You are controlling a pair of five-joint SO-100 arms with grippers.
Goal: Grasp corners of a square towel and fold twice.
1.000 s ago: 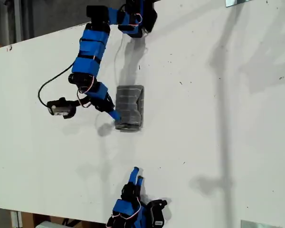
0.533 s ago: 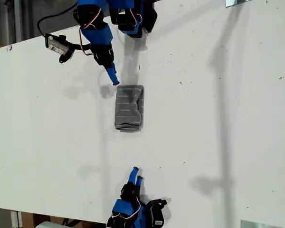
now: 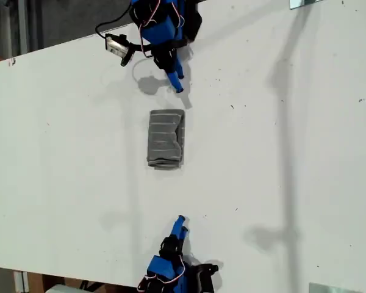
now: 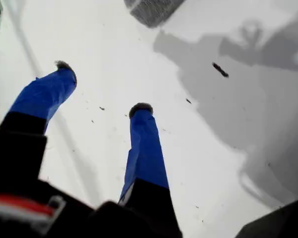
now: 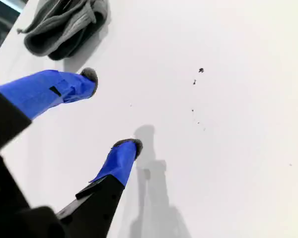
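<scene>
1. Exterior view: the grey cloth towel with thin pale stripes (image 3: pixel 166 138) lies near the middle of the flat white table (image 3: pixel 293 152) as a small, thick rectangle, longer up the picture than across. Its lower end looks rounded and a little bunched. My first gripper (image 3: pixel 175 82), blue-fingered, hangs just above the towel's upper end in this view, near it but apart. My second gripper (image 3: pixel 180 224) sits at the bottom of this view, well apart from the cloth. Neither touches it.

2. First wrist view: my first gripper (image 4: pixel 103 88) has its two blue fingers spread wide over bare table, with nothing between them. Only a striped edge of the towel (image 4: pixel 151 9) shows, beyond the fingertips.

3. Second wrist view: my second gripper (image 5: pixel 109 110) is also spread wide and empty. The towel (image 5: pixel 64 25) lies ahead of it, and its near end shows as stacked, rolled layers.

4. Progress, as I judge it: the compact shape and the layers suggest both folds are already made, so the task looks finished or nearly so. I cannot pick out the single corners in the bundle, so I can't say how neatly they meet. At most the bunched end wants squaring
</scene>
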